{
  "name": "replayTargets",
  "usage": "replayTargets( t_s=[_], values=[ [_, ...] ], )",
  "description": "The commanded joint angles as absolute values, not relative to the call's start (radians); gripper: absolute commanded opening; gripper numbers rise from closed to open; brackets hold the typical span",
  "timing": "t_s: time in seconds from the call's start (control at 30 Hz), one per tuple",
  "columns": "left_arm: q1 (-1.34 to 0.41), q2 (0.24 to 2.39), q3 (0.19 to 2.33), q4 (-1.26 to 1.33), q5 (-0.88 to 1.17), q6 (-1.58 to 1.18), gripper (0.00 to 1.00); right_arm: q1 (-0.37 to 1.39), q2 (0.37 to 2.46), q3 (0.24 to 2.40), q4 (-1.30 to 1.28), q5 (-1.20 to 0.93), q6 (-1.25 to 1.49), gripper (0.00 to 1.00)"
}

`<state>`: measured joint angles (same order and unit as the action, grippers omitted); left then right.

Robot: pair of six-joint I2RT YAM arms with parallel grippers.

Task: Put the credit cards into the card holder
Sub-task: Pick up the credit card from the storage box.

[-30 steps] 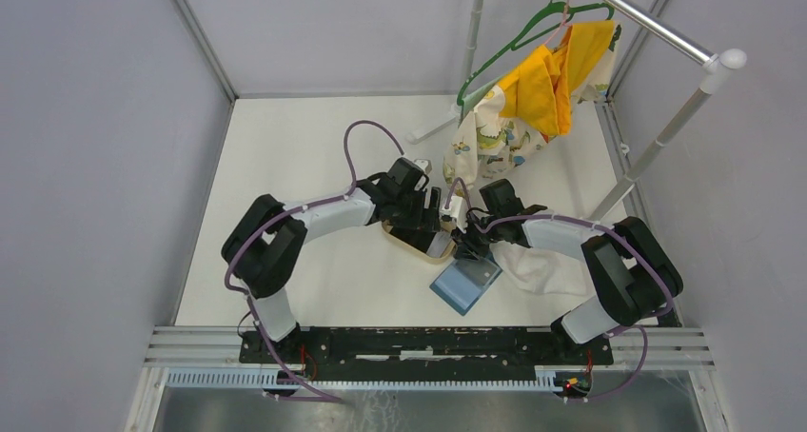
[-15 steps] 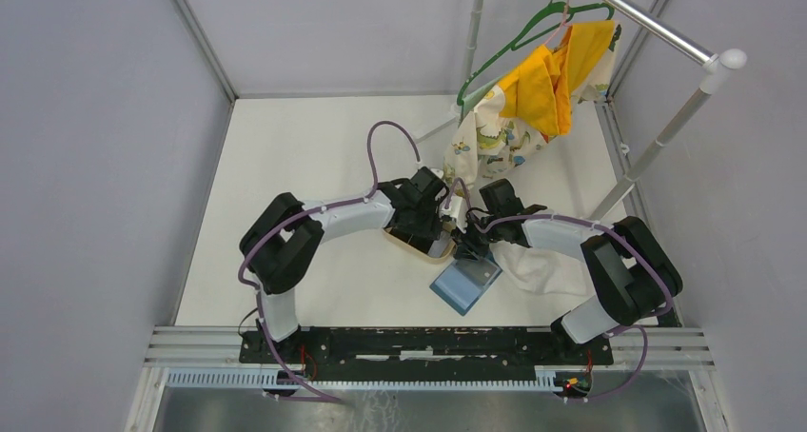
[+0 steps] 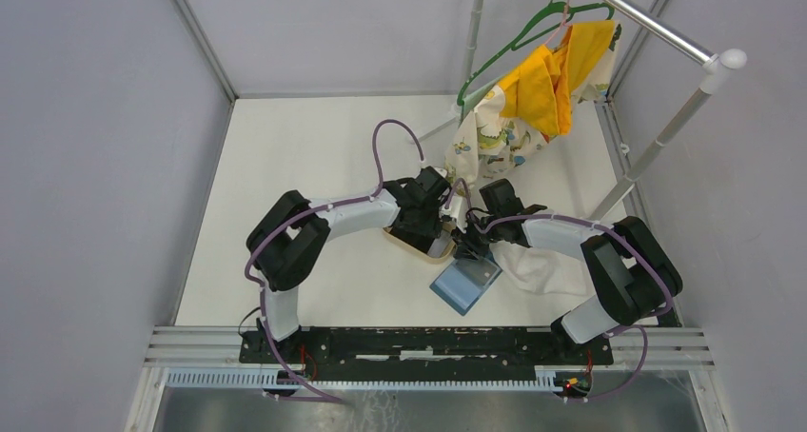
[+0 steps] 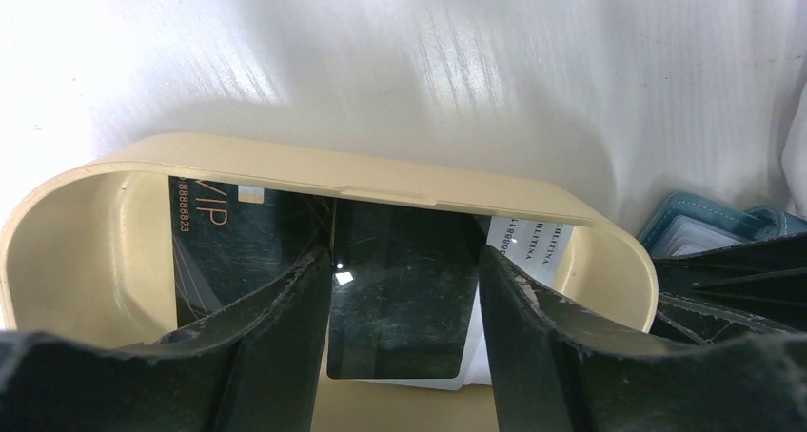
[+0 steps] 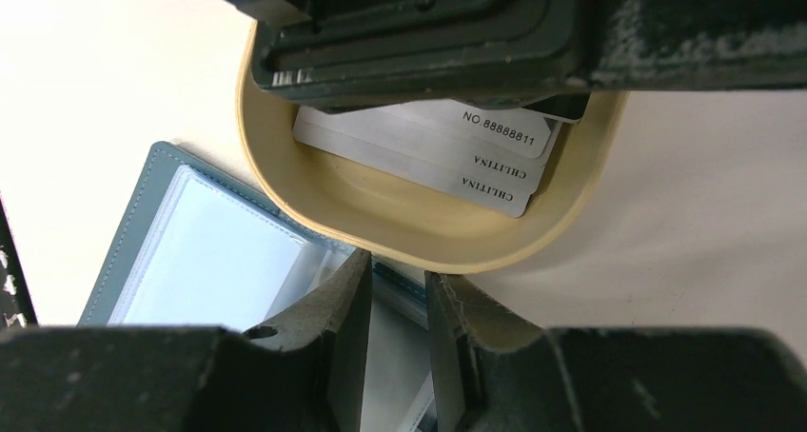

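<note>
The credit cards lie in a tan oval tray: a black card, a black card with orange print and pale cards. My left gripper is open inside the tray, its fingers straddling the middle black card. The blue card holder lies open beside the tray, clear sleeves up; it also shows in the top view. My right gripper is slightly open at the card holder's edge next to the tray, its jaws nearly closed on a pale sleeve.
A white cloth lies under my right forearm. A clothes rack with a yellow garment and green hanger stands at the back right. Grey walls enclose the table.
My left arm has swung right and its gripper has settled deeper over the tray. The right arm and the card holder have not moved.
</note>
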<state>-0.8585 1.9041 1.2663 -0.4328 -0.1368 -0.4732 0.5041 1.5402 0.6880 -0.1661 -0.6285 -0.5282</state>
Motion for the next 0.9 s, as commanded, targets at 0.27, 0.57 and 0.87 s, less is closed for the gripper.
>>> replayTargets(
  t_s=[0.27,0.57,0.87],
  values=[
    [-0.877,1.890,1.278,-0.455,-0.189,-0.442,0.48,0.509,1.538,0.727,-0.147,-0.641,-0.540,0.32],
    [-0.842,1.807,1.242,-0.411,-0.125,-0.450,0.45,0.509,1.499,0.723,-0.143,-0.646,-0.544,0.33],
    [-0.823,1.798,1.225,-0.384,-0.053,-0.426,0.60,0.509,1.484,0.720,-0.143,-0.662,-0.552,0.33]
  ],
)
